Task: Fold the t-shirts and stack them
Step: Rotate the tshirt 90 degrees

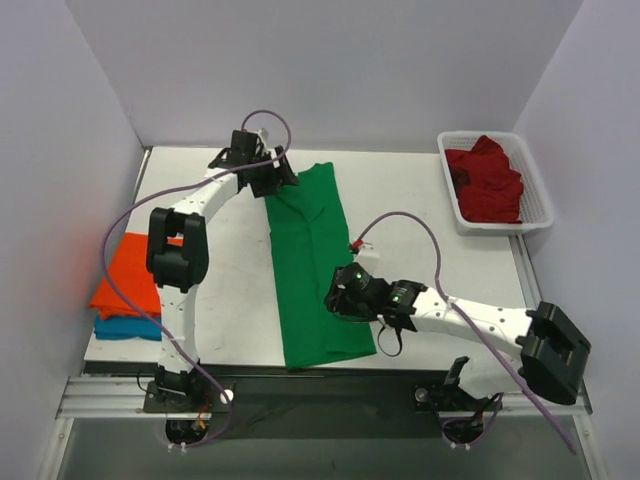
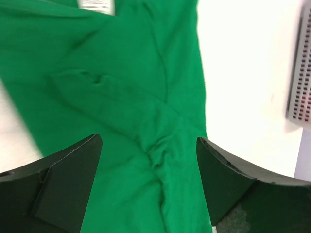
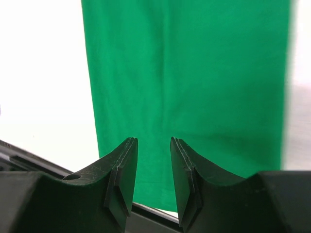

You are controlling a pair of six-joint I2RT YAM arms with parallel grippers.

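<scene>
from above, the green t-shirt lay as one long strip on the surface, its long axis running from the far side to the near edge. the left arm reached to the strip's far end, and the right arm came in over its right edge close to the near end, so each arm was nearer one end. an end-to-end fold looked like the next step. four shirts could be counted: one green, one orange t-shirt lying on one blue t-shirt at the left, and one dark red t-shirt in the single basket. in the left wrist view the jaws stood wide apart and empty, with rumpled green cloth below them. in the right wrist view the jaws were narrowly apart and gripped nothing, above flat cloth that stretched away ahead.
</scene>
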